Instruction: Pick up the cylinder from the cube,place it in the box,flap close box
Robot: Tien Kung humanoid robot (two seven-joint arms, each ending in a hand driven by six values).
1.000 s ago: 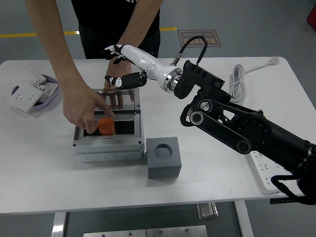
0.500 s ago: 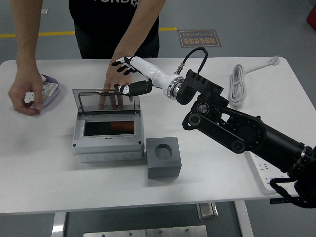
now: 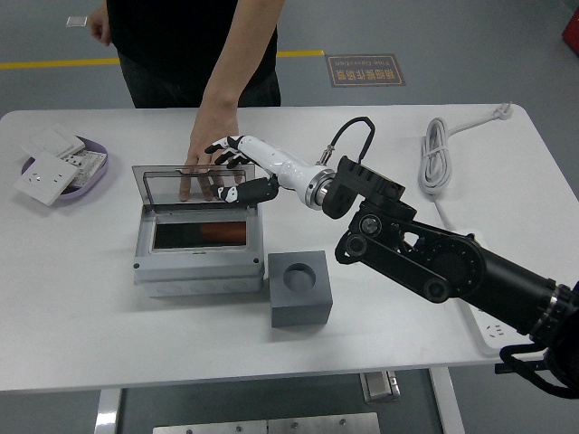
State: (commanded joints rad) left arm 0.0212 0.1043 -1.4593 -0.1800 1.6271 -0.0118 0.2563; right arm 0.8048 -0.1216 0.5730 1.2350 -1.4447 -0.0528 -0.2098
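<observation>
Closing comes next: cylinder [image 3: 222, 233] lies in box [image 3: 199, 262]; my right hand [image 3: 237, 167], fingers spread and empty, must tip the upright lid [image 3: 192, 185] toward me.

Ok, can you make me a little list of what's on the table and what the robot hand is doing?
box: grey, clear lid standing up
cylinder: orange, lying inside the box
cube: grey, round hole on top, empty, beside the box
right hand: at the lid's top edge, fingers spread, holding nothing
person's hand: reaching down behind the lid
cable: white, far right
</observation>
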